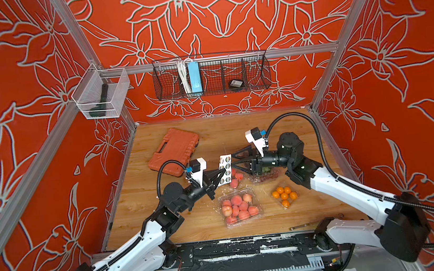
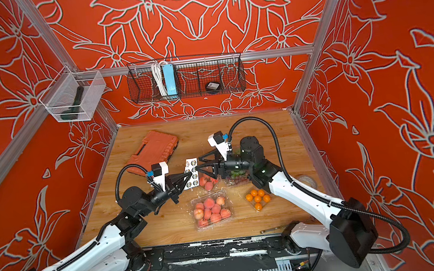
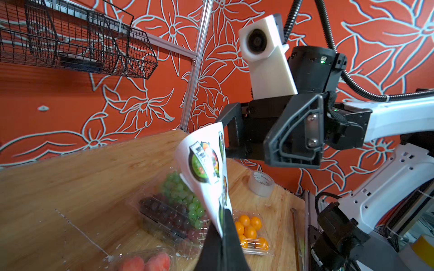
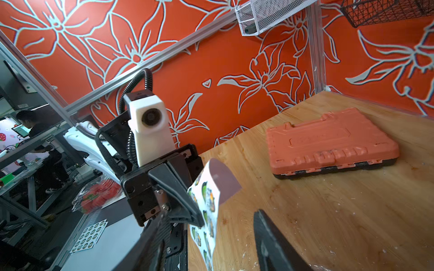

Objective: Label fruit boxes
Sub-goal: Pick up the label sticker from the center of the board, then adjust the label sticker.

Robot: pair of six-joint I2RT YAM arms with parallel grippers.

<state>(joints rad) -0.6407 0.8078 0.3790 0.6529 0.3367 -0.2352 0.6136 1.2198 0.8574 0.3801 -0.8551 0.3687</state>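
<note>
From my station I see the left gripper [image 1: 221, 172] clenched on the sticker sheet [image 1: 226, 168], holding it clear of the table [image 1: 237, 131]. The sheet's round labels show to the head camera in both top views. In the right wrist view the same sheet [image 4: 207, 211] curls between the right arm's two dark fingers [image 4: 270, 234], and the left gripper's pinch on its edge is plain. The right gripper [image 1: 234, 159] faces the sheet from the opposite side with its jaws apart, released, nothing clamped in them. Its tips sit at the sheet's edge, and I cannot tell whether they touch the paper.

The four fruit boxes [image 2: 211, 209] are all down on the wood. The grape box [image 1: 268, 176], green and purple, sits beneath the right wrist and is partly hidden by it; the left wrist view shows it better [image 3: 173, 211]. The box with few peaches [image 1: 235, 179] lies just beside it, below the raised sheet. The box with many peaches [image 1: 240, 208] is nearer the robot's base, and the box of small oranges [image 1: 285, 196] lies to its right, near the right forearm.

The orange tool case [image 1: 175, 151] rests at the far left of the table, well apart from the boxes. A roll of tape [image 2: 308, 181] sits by the right edge
</note>
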